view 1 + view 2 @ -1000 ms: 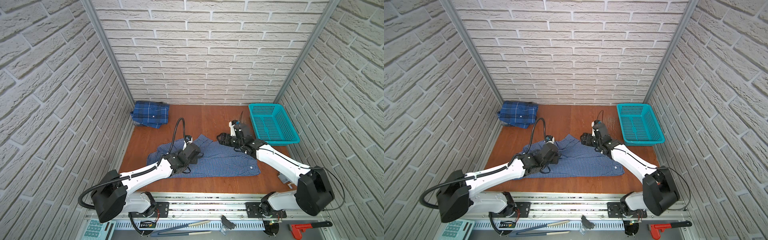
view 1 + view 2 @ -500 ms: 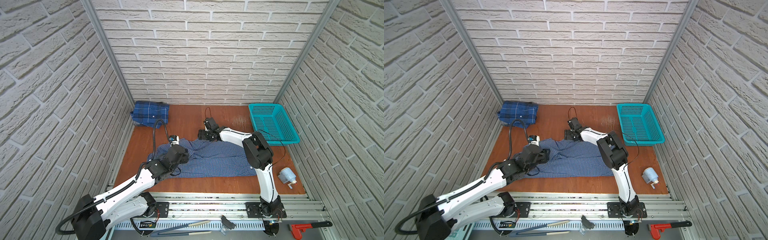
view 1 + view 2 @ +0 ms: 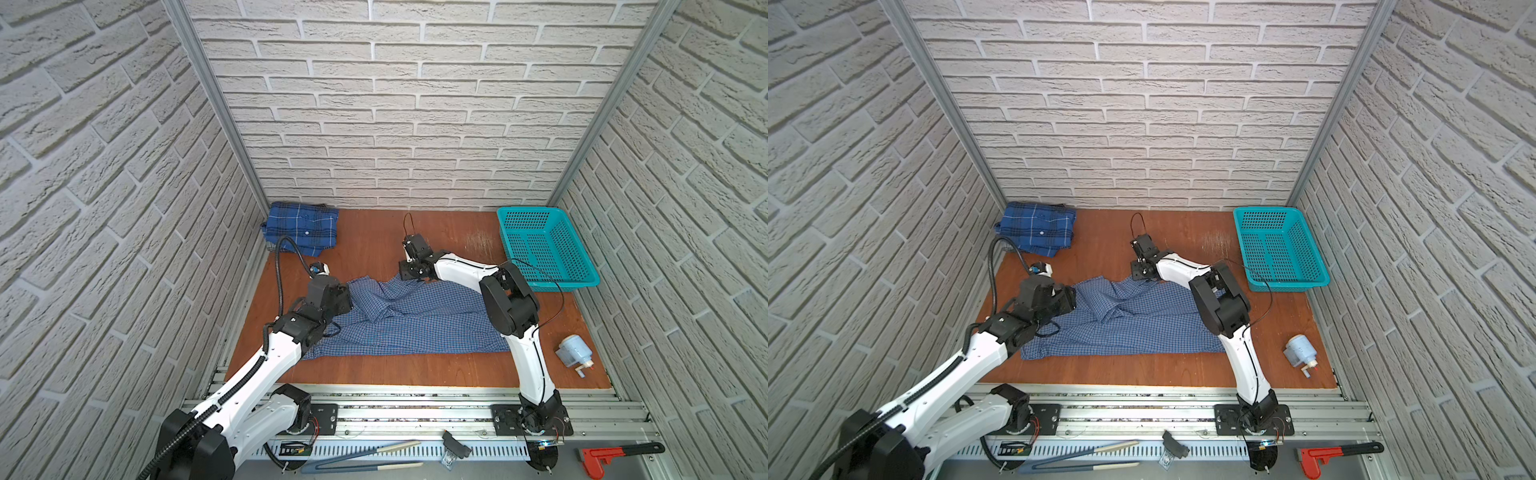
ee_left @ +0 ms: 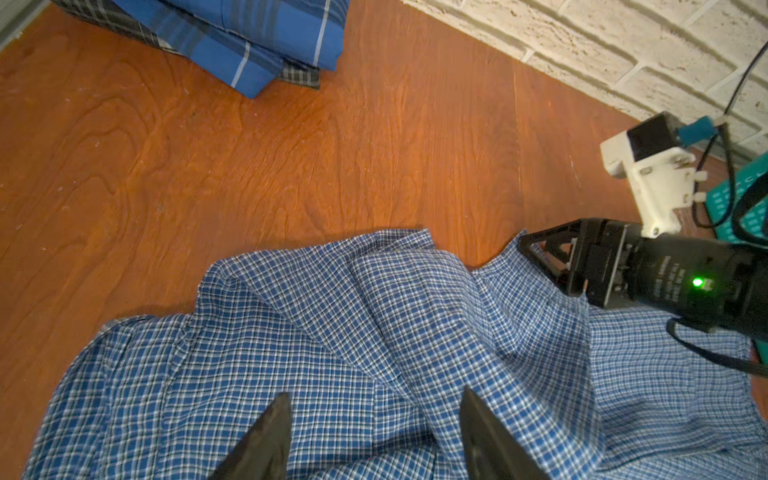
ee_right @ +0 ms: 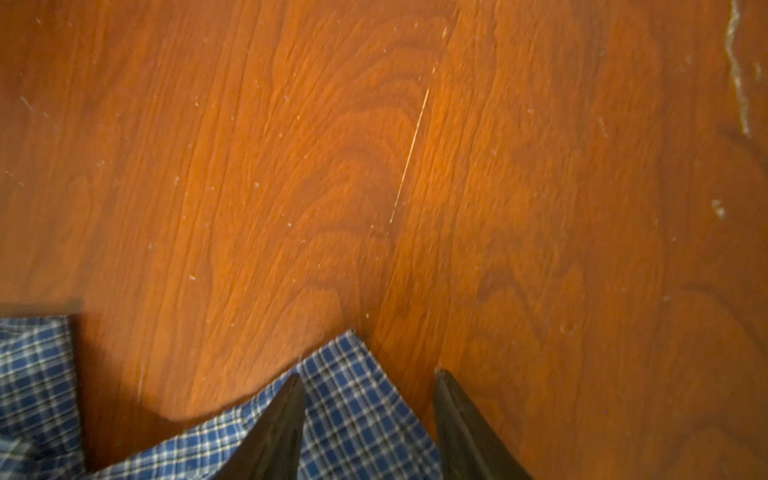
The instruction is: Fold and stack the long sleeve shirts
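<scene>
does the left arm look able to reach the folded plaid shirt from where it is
Probably yes: the left gripper stands open over the small-check shirt, and only bare table lies between it and the plaid shirt.

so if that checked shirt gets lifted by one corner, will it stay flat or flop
Probably flops: the checked shirt lies in soft ridges, so it should drape from a held corner. Likely light, being thin cloth. Pushed, it would probably bunch up rather than slide whole.

Check shirt (image 3: 415, 324) partly covered by left arm (image 3: 282, 353) and right arm (image 3: 507, 307) in both top views. Plaid shirt (image 4: 232, 37) cut off by left wrist view's edge. Right wrist view reasonably sharp.
</scene>
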Robot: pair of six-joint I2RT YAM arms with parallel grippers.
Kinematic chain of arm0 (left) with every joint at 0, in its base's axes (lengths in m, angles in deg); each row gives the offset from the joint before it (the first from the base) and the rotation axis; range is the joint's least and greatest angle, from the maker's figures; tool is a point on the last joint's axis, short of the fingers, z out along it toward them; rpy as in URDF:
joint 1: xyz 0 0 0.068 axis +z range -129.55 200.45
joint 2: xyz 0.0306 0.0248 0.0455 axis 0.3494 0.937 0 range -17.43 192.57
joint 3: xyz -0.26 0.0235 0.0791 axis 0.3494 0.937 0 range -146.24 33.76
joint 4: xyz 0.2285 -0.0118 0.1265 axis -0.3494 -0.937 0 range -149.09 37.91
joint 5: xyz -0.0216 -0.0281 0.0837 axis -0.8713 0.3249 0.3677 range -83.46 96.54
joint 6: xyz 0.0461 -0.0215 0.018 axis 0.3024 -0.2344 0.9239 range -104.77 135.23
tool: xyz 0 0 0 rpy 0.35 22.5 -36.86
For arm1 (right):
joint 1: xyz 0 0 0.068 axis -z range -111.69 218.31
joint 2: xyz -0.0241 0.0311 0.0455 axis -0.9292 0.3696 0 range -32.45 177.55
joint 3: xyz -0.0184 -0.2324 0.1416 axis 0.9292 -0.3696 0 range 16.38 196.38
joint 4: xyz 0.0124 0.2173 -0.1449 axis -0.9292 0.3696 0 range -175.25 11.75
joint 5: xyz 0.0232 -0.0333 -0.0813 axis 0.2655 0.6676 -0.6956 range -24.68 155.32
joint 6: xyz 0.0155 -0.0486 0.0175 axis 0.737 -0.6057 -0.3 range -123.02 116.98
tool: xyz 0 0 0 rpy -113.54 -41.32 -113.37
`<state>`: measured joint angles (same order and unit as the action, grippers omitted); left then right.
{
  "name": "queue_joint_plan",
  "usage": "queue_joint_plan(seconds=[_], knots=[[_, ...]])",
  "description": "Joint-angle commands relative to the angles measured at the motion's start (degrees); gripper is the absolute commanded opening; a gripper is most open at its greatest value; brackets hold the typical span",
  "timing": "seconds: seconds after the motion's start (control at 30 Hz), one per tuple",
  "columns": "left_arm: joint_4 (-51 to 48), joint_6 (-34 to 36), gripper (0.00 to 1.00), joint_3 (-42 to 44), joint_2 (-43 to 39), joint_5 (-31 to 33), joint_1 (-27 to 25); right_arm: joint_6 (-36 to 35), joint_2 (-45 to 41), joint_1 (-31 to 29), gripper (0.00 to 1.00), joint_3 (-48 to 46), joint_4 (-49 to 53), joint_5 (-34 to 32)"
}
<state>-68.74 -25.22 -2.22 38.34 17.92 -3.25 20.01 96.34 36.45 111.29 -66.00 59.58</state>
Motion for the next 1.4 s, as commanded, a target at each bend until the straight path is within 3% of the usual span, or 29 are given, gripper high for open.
queue_joint_plan(seconds=[0.0,0.1,0.3,0.43,0.63,0.77,1.07,1.17,1.37], knots=[[2.4,2.1,0.65,0.3,0.4,-2.4,1.7,0.0,0.5,-2.3,0.54,0.1,8.4,-4.5],[2.4,3.2,0.65,-1.2,1.8,-3.5,2.7,1.2,1.7,-2.6,0.49,-0.3,8.6,-6.9],[-0.3,5.5,0.65,-4.2,2.5,-3.2,3.6,2.9,3.6,-2.6,0.16,2.1,10.8,-9.9],[-0.5,6.1,0.65,-5.1,1.2,-3.9,5.5,2.5,-0.3,-2.3,0.07,4.5,12.1,-13.1],[-1.3,6.6,0.65,-7.4,-0.7,-4.0,8.0,2.1,-8.7,-1.4,0.06,11.4,16.7,-14.6],[-2.9,7.2,0.65,-9.0,-1.9,-3.2,9.1,3.3,-18.1,-1.4,0.06,8.8,19.5,-15.1],[-3.0,6.5,0.66,-7.1,-5.8,-3.0,10.3,5.6,-42.8,-0.7,0.06,-14.3,15.8,-17.2],[-0.6,7.0,0.68,-5.6,-4.4,-6.0,10.3,6.6,-50.1,1.5,0.06,-21.4,17.5,-20.1],[6.8,7.4,0.79,-1.4,2.9,-11.8,9.2,4.9,-59.9,13.5,0.06,-36.7,15.3,-17.7]])
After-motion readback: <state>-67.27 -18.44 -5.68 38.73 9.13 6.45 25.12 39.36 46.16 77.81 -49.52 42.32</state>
